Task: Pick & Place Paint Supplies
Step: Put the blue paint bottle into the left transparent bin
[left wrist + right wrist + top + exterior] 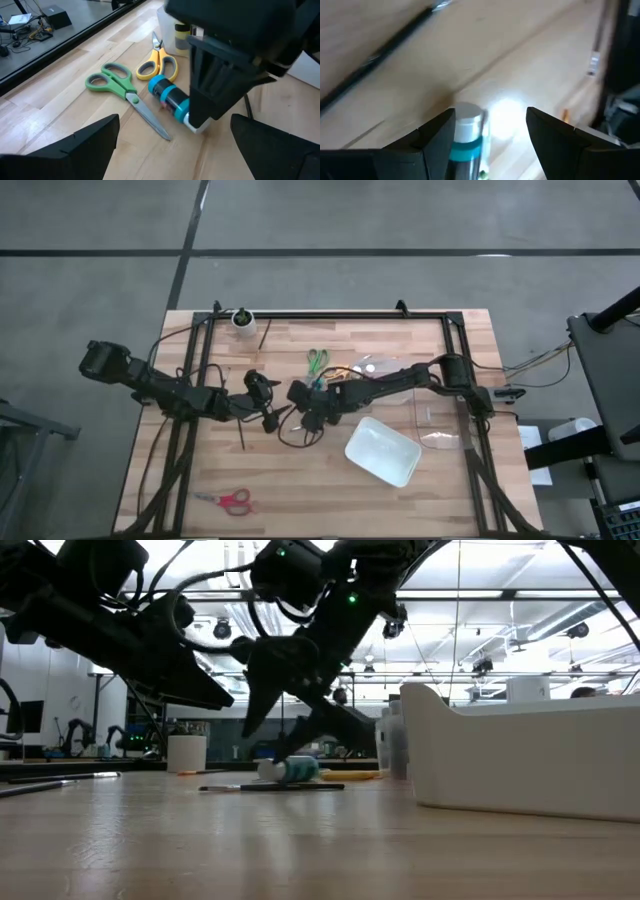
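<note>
A teal paint bottle (169, 96) lies on its side on the wooden table (300, 490), pale cap (468, 121) toward the left arm. My right gripper (490, 131) hangs open over the cap end, one finger on each side. My left gripper (175, 150) waits open a little to the bottle's left, pointing at it. Green scissors (114, 84) and yellow scissors (158, 62) lie flat just beyond the bottle. A thin dark brush (270, 787) lies on the table near it. Red scissors (232, 500) lie by the near edge. My right gripper slants down over the bottle's cap end (468, 121). One finger (436, 136) stands close against the cap and the other stands well clear. I cannot tell whether that finger touches the cap. The bottle lies flat on the table.
A white rectangular tray (382, 450) sits to the near right of the grippers, and a small white cup (241, 318) stands at the far edge. A clear container (167, 22) behind the scissors holds a yellow bottle (181, 35). Another brush (265, 332) lies near the cup.
</note>
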Controlling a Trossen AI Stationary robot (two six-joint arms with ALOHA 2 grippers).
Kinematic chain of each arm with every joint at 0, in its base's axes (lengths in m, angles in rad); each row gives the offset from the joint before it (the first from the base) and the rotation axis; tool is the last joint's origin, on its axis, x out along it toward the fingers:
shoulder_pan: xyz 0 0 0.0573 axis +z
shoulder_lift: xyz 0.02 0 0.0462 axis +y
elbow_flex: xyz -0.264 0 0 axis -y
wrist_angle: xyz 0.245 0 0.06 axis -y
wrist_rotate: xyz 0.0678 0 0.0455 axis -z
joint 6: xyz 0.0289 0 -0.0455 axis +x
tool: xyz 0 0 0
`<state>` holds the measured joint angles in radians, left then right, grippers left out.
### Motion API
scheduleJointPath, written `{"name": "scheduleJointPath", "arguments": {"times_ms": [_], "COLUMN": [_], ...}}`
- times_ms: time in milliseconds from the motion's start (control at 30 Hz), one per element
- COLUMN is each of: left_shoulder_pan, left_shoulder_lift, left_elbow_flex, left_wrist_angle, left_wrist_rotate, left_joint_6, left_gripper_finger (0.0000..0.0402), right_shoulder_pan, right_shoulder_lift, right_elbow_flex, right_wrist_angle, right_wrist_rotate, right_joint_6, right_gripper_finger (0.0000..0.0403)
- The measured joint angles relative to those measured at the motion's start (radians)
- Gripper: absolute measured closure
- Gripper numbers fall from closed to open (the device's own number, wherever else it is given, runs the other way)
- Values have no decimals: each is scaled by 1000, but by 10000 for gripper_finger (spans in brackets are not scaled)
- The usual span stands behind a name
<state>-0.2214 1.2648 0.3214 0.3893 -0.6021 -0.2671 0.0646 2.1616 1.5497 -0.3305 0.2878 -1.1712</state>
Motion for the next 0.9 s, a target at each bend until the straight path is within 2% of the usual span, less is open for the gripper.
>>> {"name": "scheduleJointPath", "arguments": {"times_ms": [333,467,900], "left_shoulder_pan": [0,0,0], "left_shoulder_lift": [0,0,0], "left_elbow_flex": [0,0,0], "left_wrist_angle": [0,0,0], "left_wrist_rotate": [0,0,0], "left_joint_6": [0,0,0], "left_gripper_finger": [13,13,13], "right_shoulder_pan": [-3,-27,-72], "right_shoulder_lift": [0,0,0], "right_elbow_flex": [0,0,-6], "right_wrist_angle": [-24,-13,-4], "right_wrist_rotate": [-4,-60,-176], "right_joint_6": [7,-21,87], "right_gripper_finger": [161,161,161]}}
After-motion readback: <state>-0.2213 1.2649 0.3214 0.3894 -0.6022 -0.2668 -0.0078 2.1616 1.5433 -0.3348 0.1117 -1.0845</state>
